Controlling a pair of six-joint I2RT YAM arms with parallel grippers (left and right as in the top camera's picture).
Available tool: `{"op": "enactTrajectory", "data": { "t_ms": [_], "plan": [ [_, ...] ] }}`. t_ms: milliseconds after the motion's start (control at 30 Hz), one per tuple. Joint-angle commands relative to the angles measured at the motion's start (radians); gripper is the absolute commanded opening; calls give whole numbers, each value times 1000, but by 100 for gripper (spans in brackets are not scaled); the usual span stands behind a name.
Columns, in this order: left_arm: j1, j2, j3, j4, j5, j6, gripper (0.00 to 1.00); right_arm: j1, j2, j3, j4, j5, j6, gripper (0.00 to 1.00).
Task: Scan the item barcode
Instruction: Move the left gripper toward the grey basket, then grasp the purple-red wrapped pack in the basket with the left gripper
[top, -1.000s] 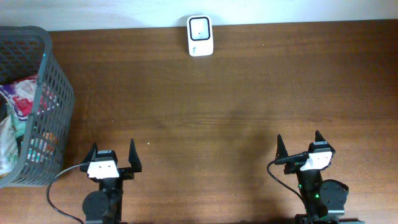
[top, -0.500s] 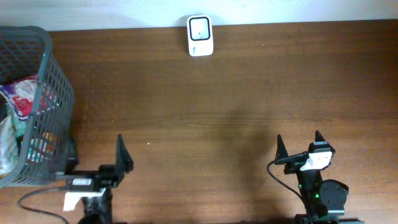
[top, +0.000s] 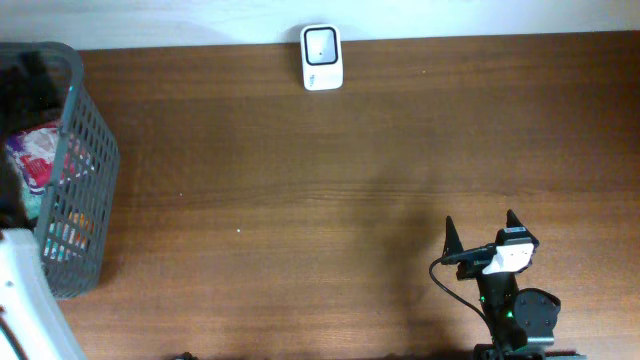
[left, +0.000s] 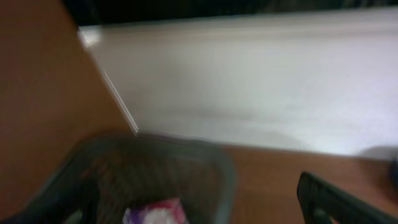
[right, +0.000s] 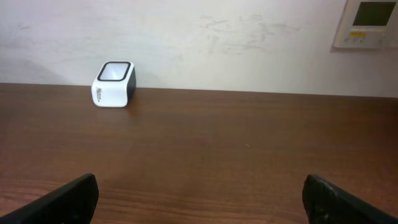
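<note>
Several colourful packets (top: 30, 160), the items, lie in a dark mesh basket (top: 90, 170) at the table's left edge. In the blurred left wrist view a pink and white packet (left: 155, 211) shows inside the basket rim (left: 217, 162). My left gripper (left: 193, 210) hangs open above it, holding nothing. From overhead my left arm (top: 30, 305) is a white blur beside the basket. A white barcode scanner (top: 321, 58) stands at the far edge, mid-table, also in the right wrist view as the scanner (right: 114, 84). My right gripper (top: 482, 238) rests open and empty near the front right, seen as the gripper (right: 205, 202).
A white wall runs along the table's far edge. A wall control panel (right: 370, 22) hangs at the upper right. A black cable (top: 450, 280) loops beside the right arm's base.
My left arm has swung from its rest spot at the front to the left, over the basket, and rose toward the camera. The right arm has not moved.
</note>
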Motion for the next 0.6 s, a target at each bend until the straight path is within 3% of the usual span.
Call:
{"op": "enactTrajectory", "data": {
  "t_ms": [0,67,200,333,567],
  "plan": [
    [121,71,30,-103,-19,-8,99,5,-6,-8,-3,9,-6,99],
    [240,87,30,-109,-29,-26,99,5,-6,-8,-3,9,-6,98],
    [345,159,31,-165,-33,-34,99,5,-6,-8,-3,9,-6,99],
    [348,348,36,-264,-29,3,99,5,-6,-8,-3,9,-6,99],
    [348,423,36,-171,-13,11,99,5,-6,-8,-3,9,-6,99]
  ]
}}
